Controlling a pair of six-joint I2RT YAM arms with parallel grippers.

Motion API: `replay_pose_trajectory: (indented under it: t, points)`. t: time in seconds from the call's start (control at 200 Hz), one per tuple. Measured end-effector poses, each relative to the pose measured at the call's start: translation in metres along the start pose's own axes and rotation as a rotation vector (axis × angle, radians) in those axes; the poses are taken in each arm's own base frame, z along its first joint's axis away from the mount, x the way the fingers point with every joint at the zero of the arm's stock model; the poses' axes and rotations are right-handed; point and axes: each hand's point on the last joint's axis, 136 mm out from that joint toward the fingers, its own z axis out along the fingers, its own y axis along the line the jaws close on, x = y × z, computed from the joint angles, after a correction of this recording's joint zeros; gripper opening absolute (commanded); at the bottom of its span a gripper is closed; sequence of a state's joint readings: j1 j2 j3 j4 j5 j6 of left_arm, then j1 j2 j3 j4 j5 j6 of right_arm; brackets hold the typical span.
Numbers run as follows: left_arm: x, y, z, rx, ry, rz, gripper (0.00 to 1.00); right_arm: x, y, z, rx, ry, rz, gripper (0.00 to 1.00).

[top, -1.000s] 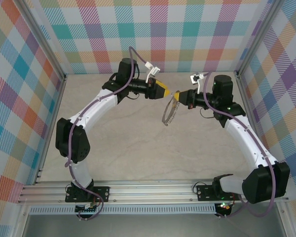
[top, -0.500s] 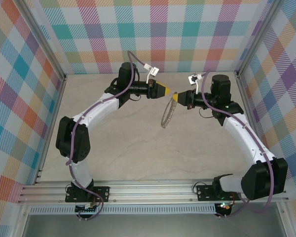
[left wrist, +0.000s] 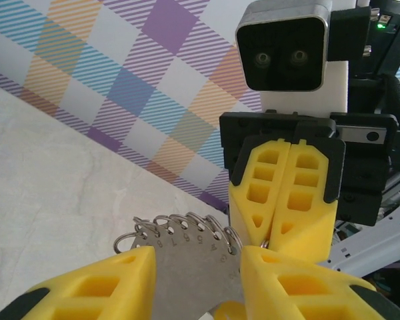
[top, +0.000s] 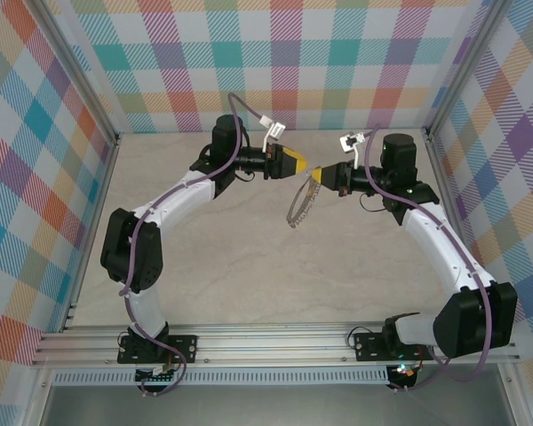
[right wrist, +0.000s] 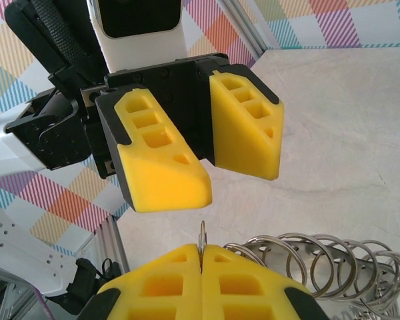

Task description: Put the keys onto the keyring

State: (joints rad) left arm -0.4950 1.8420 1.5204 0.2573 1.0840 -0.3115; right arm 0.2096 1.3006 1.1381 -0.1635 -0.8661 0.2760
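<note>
The right gripper [top: 320, 176], at upper centre, is clamped on the rim of the keyring [top: 299, 202]; the left gripper [top: 299, 163] is seen spread, facing it.

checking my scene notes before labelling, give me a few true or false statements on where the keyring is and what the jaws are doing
1. The right gripper and the left gripper face each other closely above the table. True.
2. The right gripper has its jaws shut on the keyring. True.
3. The keyring lies flat on the table. False: it hangs in the air from the right gripper.
4. The left gripper has its jaws pressed together. False: a clear gap stands between them.
</note>
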Motion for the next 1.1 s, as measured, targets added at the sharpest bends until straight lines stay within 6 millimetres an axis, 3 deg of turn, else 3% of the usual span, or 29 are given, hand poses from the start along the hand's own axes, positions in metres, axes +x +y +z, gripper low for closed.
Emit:
replay_pose_trajectory:
  t: [0.33,1.1]
  points:
    - [0.004,-0.007,0.003,0.038,0.017,0.004,0.38,-0.004,0.003,0.0,-0.019,-0.012,-0.003,0.0]
    - [0.011,0.004,0.003,0.015,0.034,0.013,0.39,-0.002,-0.01,0.0,-0.015,-0.013,0.035,0.0]
